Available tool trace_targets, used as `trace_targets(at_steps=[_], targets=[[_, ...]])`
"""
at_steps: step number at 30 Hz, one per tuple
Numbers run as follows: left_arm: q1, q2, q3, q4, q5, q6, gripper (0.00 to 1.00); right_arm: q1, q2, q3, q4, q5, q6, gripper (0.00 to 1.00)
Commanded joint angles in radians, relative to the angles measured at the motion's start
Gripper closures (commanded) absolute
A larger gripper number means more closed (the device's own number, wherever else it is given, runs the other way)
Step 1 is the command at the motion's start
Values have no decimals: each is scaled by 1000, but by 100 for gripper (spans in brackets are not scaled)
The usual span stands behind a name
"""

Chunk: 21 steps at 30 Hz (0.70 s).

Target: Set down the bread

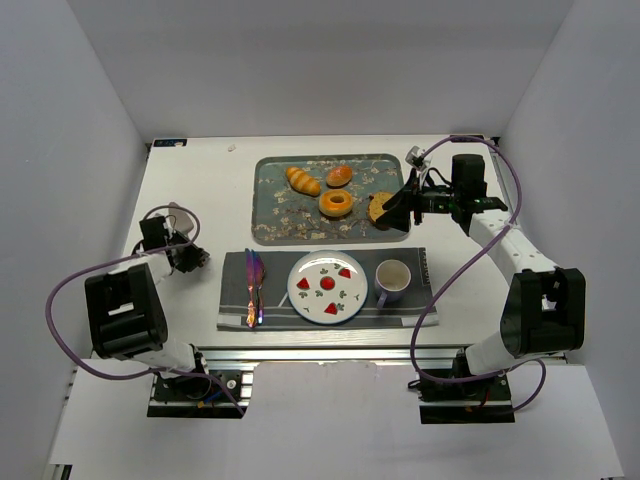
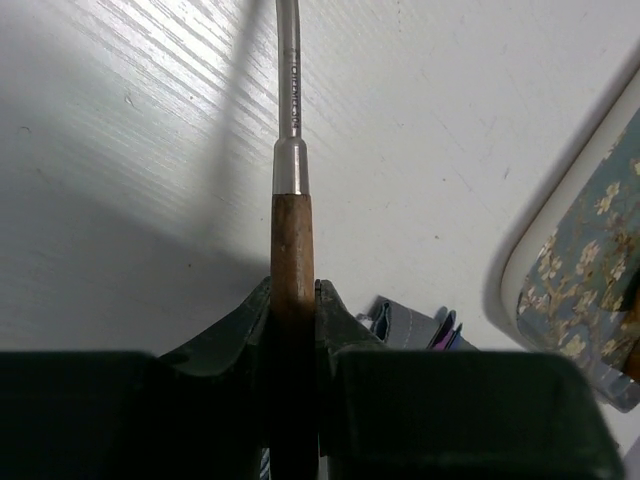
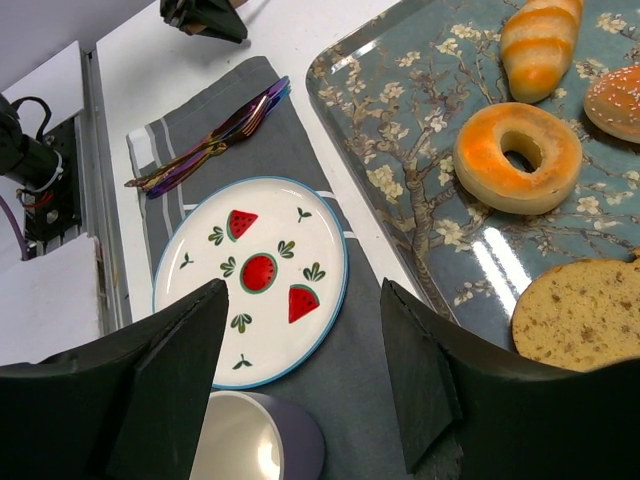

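Several breads lie on the flowered tray (image 1: pixel 262 200): a striped roll (image 1: pixel 303 181), a sesame bun (image 1: pixel 340 175), a bagel (image 1: pixel 337 203) and a flat round bread (image 1: pixel 379 208) at the tray's right end. My right gripper (image 1: pixel 398 212) is open and empty, well above the flat bread. In the right wrist view the gripper (image 3: pixel 303 290) points toward the placemat, with the flat bread (image 3: pixel 585 315) to the right of its fingers and the watermelon plate (image 3: pixel 290 240) to the left. My left gripper (image 2: pixel 293 285) is shut on a wooden-handled utensil (image 2: pixel 291 235) at the table's left.
A grey placemat (image 1: pixel 400 302) near the front edge holds the watermelon plate (image 1: pixel 327 287), a purple mug (image 1: pixel 392 280) and rainbow cutlery (image 1: pixel 254 285). The tray stands just behind it. White walls close in the table on both sides and at the back.
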Motion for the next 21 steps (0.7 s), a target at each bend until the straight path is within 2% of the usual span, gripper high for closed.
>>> trace_targets(at_steps=[1,4,10,13,15,16,17,20,21], targets=[[10,-101,36,-5,33,5,100,-8,-40,22,-10,-8,-20,32],[9,-148,77,-38,83,18,100,-11,-43,19,-9,-11,-18,32],[-37,-180,178,-30,419,-18,100,-11,-40,21,1,-11,-4,32],[-150,-121,264,-106,533,11,100,-14,-38,30,1,-7,-4,32],[-308,-64,344,-198,545,38,100,-14,-37,38,-2,0,-4,32],[-309,-44,369,-229,556,44,100,-16,-38,41,-2,3,-3,32],[-366,-25,392,-261,562,52,100,-19,-40,44,-7,6,-3,32],[-445,25,459,-357,571,72,100,-28,-57,47,-2,29,17,33],[-457,32,468,-390,574,72,100,-32,-63,45,4,55,31,38]])
